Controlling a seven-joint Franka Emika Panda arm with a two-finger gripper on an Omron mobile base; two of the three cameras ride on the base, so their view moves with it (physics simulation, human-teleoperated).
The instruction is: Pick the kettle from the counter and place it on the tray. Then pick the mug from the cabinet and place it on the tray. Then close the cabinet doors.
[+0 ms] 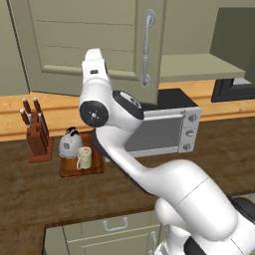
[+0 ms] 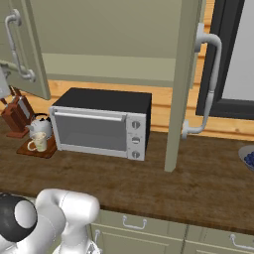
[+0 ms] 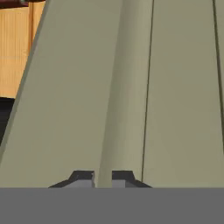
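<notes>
We judge the left door (image 1: 94,45) stiff and hinged; push its flat panel. Our hand (image 3: 103,177) shows fingers barely apart, gripping nothing.

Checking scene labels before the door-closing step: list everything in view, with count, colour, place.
kettle: 1, silver-grey with black handle, on the tray
mug: 1, cream, on the tray in front of the kettle
tray: 1, reddish-brown, on the counter left of the microwave
cabinet doors: 2, olive green with silver bar handles, both open
cabinet: 1, olive, pale shelf, above the microwave
microwave: 1, silver front, black top, on the counter
knife block: 1, brown wood, left of the tray
counter: 1, dark brown wood
bowl: 1, grey, counter's right edge, cut off
drawers: olive, below the counter
arm: 1, white
end effector: 1, dark tips, close against a door panel
</notes>
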